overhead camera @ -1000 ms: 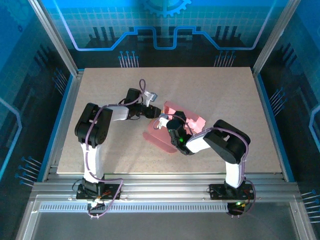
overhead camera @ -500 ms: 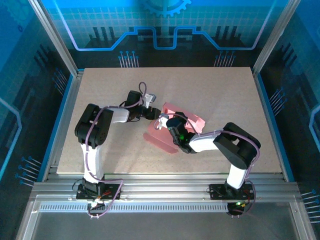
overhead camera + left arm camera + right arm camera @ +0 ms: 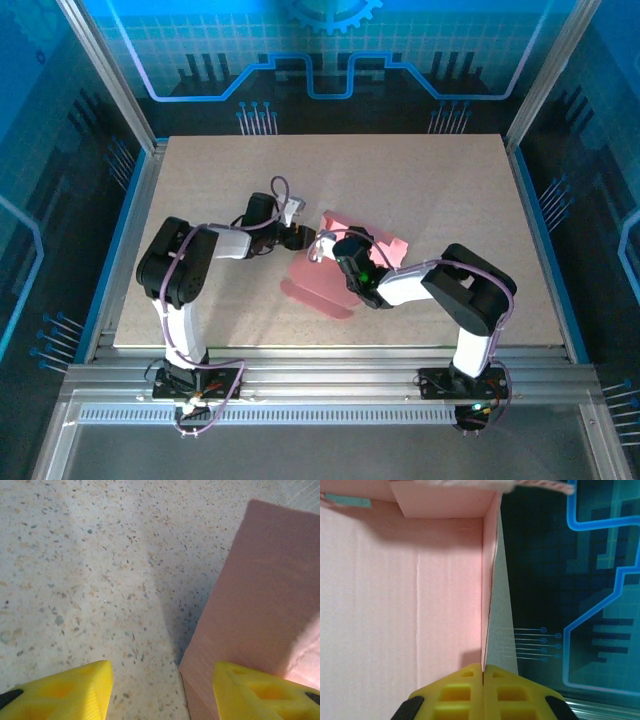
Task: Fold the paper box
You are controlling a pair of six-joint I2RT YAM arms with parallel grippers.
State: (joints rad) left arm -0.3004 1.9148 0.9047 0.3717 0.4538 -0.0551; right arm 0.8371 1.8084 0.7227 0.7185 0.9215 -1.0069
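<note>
- Pink card, one piece: the paper box (image 3: 388, 247), partly folded, walls raised, lying mid-table (image 3: 200, 180).
- Handling (my guess): light and thin, easily creased or bent. Best pinched at a wall edge near a fold line.
- One right gripper (image 3: 483, 676): closed tight on the edge of an upright wall.
- One left gripper (image 3: 161, 687): jaws apart, gripping nothing, a panel corner just beside one finger.

Bright even light, soft shadows, slight close-up blur
</note>
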